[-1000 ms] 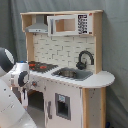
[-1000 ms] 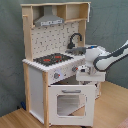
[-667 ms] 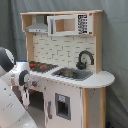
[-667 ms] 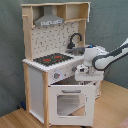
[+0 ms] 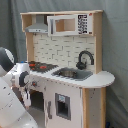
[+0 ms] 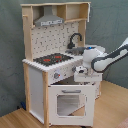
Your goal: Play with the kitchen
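The kitchen (image 6: 55,60) stands on the floor, filling the frame in both exterior views. I judge I'm approaching its front: my arm (image 6: 107,57) reaches in from 3 o'clock, hand (image 6: 81,75) at the surface edge above the oven door (image 6: 67,102). I cannot tell its grip. Next needs a target; the tap (image 6: 75,39) sits at 12.

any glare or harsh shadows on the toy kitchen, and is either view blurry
In the first exterior view the kitchen is evenly lit, no glare on its white panels; the arm close to the camera looks soft and blurred. In the second exterior view light is also flat, only mild shade under the hood and inside the oven door window; edges look soft throughout.
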Controlling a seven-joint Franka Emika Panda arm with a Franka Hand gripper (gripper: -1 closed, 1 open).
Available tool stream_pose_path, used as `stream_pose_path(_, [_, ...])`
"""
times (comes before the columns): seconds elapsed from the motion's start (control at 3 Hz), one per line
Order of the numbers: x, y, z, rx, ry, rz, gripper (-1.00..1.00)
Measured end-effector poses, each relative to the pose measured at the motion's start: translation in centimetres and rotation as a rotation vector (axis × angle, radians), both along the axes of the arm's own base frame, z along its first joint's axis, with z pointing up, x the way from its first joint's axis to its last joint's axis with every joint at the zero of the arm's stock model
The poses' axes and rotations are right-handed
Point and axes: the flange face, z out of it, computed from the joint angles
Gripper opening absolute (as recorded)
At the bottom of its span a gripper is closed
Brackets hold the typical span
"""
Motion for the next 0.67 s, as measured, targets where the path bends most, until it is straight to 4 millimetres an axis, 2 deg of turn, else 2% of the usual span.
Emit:
stream_pose_path(0.33, [0.06, 0.03, -0.13, -0.001, -0.001, 0.001, -1.0])
stream_pose_path(0.67, [0.51, 0.3, -0.7, -0.008, -0.011, 0.003, -1.0])
